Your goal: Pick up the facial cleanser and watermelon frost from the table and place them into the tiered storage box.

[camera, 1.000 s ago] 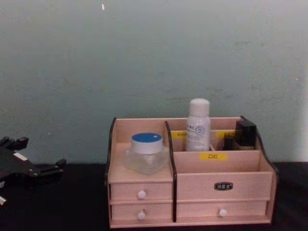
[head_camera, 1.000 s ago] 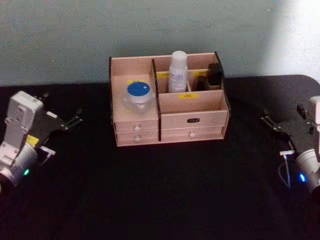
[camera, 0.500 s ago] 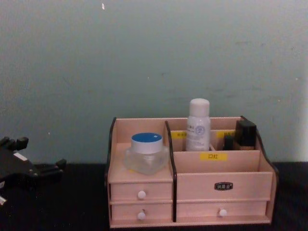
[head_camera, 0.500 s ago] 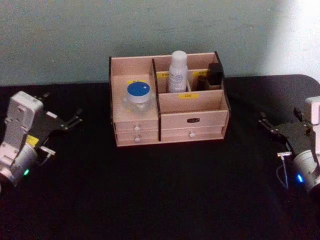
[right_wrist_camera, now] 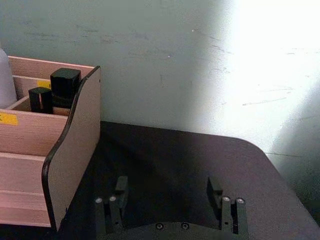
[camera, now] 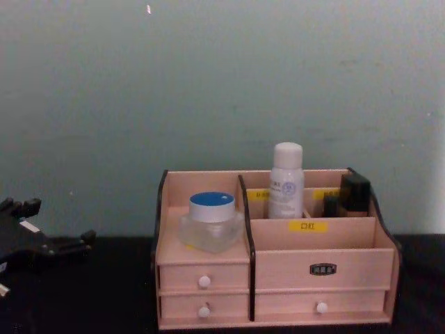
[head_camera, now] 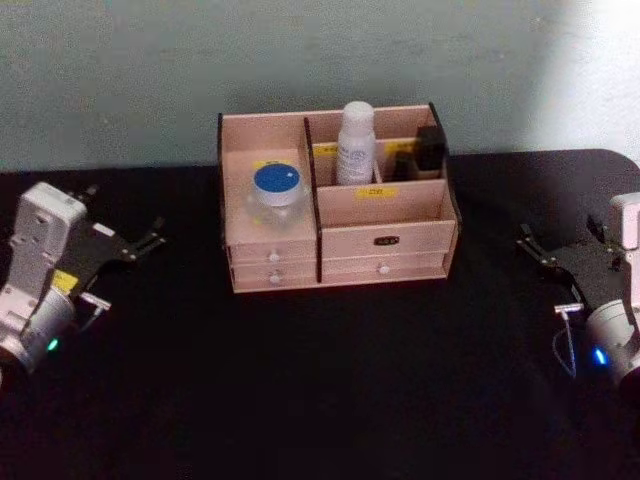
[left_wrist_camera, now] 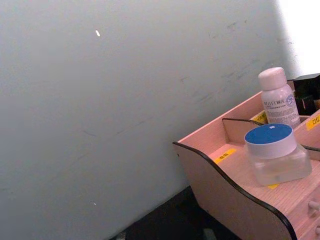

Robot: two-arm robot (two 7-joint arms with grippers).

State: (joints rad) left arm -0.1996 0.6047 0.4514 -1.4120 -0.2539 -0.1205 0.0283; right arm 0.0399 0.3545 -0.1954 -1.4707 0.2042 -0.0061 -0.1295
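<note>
On the black table [head_camera: 320, 380], both released hands [head_camera: 135, 243] [head_camera: 545, 262] flank the filled tiered storage box [head_camera: 385, 240].

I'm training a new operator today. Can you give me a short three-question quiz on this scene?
1. True or false: the blue-lidded jar sits in the organizer's left section.
2. Where is the white bottle? A) on the table B) in a rear compartment C) in a drawer
3. Fill in: the right gripper's jaws are ____.

Key: 1 true; 2 B; 3 open. The left gripper rests at the table's left.
</note>
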